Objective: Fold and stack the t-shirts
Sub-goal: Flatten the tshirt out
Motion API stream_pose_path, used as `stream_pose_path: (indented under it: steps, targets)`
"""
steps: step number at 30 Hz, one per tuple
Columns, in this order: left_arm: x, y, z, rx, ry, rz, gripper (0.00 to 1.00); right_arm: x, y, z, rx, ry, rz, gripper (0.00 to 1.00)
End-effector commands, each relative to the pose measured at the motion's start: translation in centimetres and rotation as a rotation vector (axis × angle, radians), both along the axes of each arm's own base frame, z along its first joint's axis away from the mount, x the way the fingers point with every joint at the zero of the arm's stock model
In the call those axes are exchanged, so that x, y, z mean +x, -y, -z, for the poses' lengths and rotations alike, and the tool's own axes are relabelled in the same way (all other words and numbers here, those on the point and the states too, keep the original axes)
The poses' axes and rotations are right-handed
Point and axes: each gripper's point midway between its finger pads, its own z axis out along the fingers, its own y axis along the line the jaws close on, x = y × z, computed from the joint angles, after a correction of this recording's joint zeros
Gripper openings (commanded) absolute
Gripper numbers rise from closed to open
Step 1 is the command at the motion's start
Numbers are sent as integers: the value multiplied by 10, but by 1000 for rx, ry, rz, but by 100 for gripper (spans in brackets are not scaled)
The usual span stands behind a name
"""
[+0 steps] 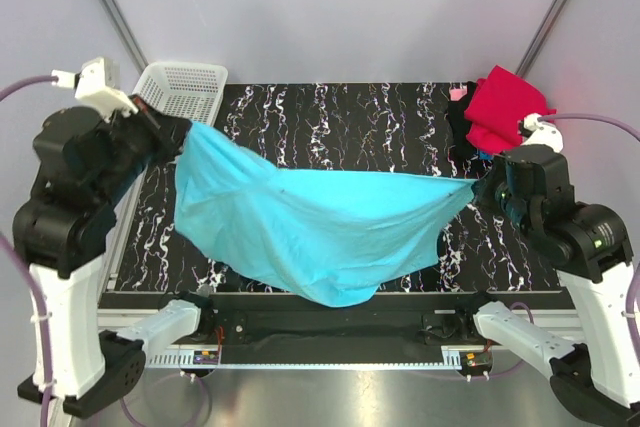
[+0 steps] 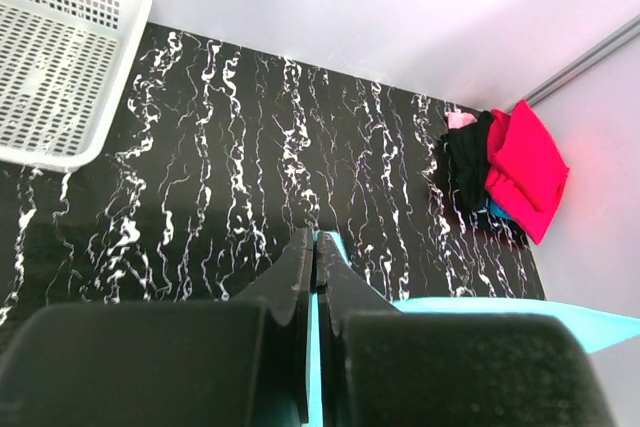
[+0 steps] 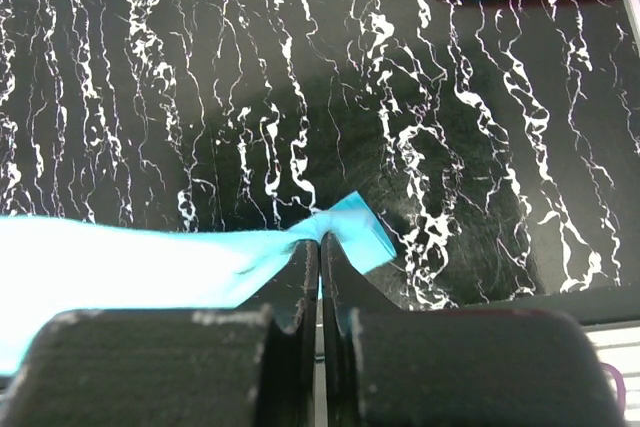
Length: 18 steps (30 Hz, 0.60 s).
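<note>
A turquoise-blue t-shirt (image 1: 310,227) hangs stretched in the air between both arms, sagging toward the table's near edge. My left gripper (image 1: 186,130) is shut on its left corner; in the left wrist view a turquoise strip (image 2: 317,347) shows between the closed fingers (image 2: 292,277) of that gripper (image 2: 314,247). My right gripper (image 1: 478,185) is shut on the right corner, and in the right wrist view the cloth (image 3: 150,265) bunches at the tips of that gripper (image 3: 320,244). More t-shirts, crimson red (image 1: 505,107) over black (image 1: 462,129) with a bit of pink, lie piled at the back right.
A white mesh basket (image 1: 182,87) stands at the back left corner of the black marbled table (image 1: 350,127). The pile of shirts (image 2: 505,172) sits against the right wall. Grey walls with metal struts close in the back and sides.
</note>
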Motion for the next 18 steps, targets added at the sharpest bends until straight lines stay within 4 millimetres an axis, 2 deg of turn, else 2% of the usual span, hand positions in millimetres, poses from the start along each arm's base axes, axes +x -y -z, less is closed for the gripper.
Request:
stream_pose_path:
  steps: [1, 3, 4, 6, 10, 11, 14, 15, 17, 18]
  targets:
    - [3, 3, -57, -50, 182, 10, 0, 15, -2, -21, 16, 103, 12, 0]
    - [-2, 0, -72, -38, 223, 8, 0, 19, 0, -28, 2, 119, 19, 0]
    - [3, 1, -73, -31, 214, 10, 0, 19, 2, -37, -11, 142, 20, 0]
    - [-5, 4, -80, -35, 223, 37, 0, 20, 1, -45, -14, 149, 10, 0]
    - [-24, 8, -78, -46, 230, 86, 0, 1, 4, -66, 25, 195, -22, 0]
    - [-39, 5, -81, -47, 254, 92, 0, -4, 5, -70, 35, 210, -31, 0]
    - [-59, -1, -74, -29, 252, 92, 0, -28, 10, -83, 56, 255, -75, 0]
    - [-75, -7, -71, -16, 257, 90, 0, -37, 14, -85, 47, 266, -91, 0]
    - [-90, -16, -65, 4, 255, 70, 0, -51, 18, -92, 50, 289, -118, 0]
    - [-107, -21, -57, 3, 266, 68, 0, -60, 22, -91, 40, 291, -126, 0]
